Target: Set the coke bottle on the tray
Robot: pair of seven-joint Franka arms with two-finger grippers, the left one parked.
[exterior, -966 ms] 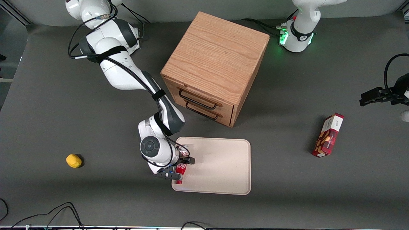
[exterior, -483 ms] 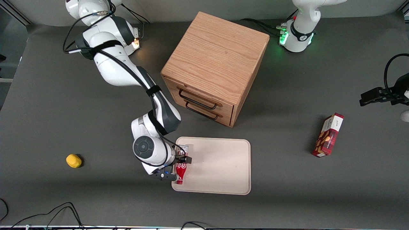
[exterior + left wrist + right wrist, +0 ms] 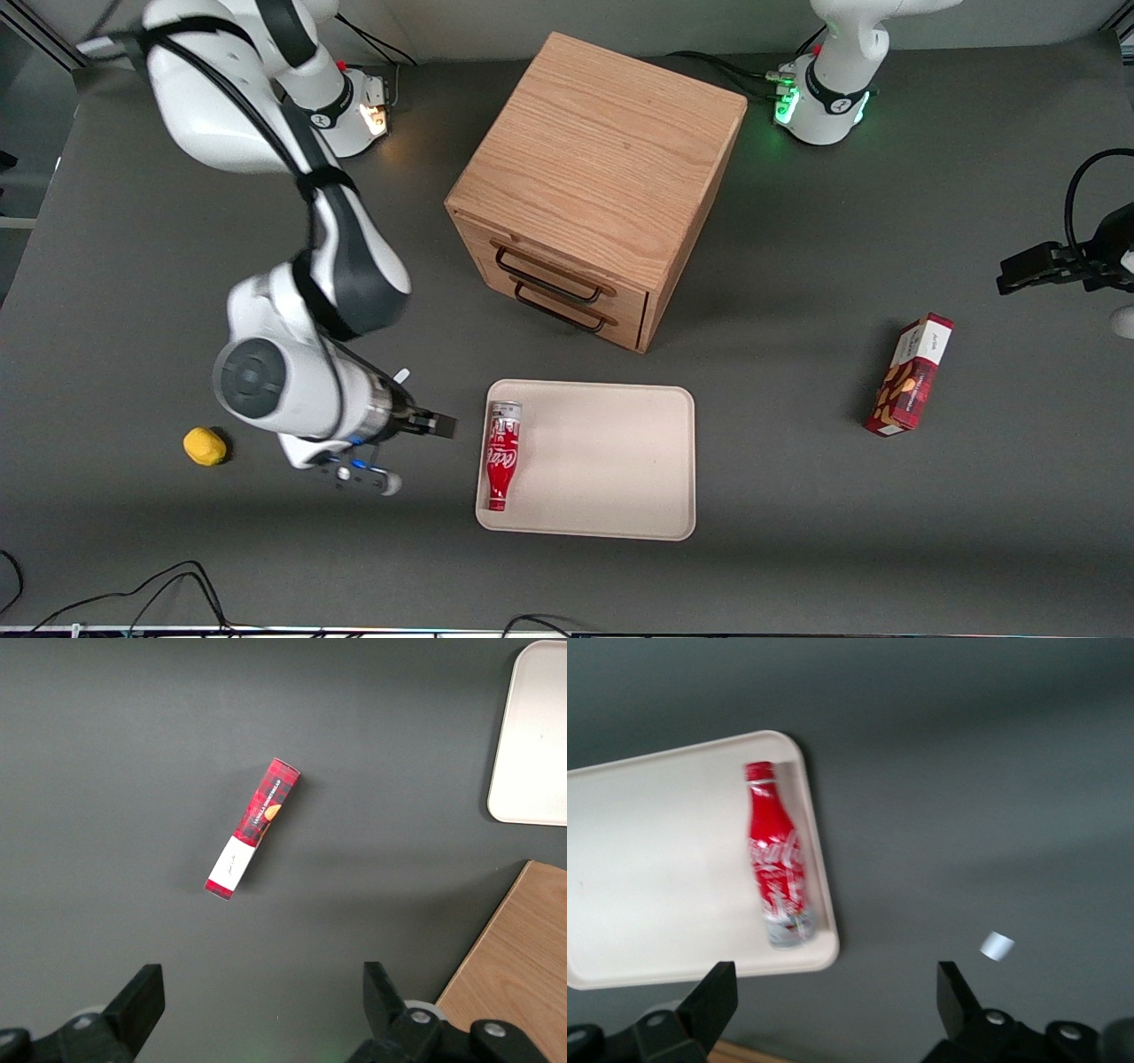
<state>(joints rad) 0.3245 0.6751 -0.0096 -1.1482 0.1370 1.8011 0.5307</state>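
We find the coke bottle [image 3: 500, 454] lying on its side in the tray [image 3: 611, 461], against the rim nearest the gripper [image 3: 416, 454], which stands off-tray, fingers apart, empty. We judge the bottle light, rigid, prone to roll; grasp mid-body.

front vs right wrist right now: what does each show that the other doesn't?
Front only: most of the wooden cabinet, the yellow object, the red snack box, and the gripper from outside, empty, beside the tray. Right wrist only: its open fingers from above. Both: the coke bottle lying on the tray by its rim.
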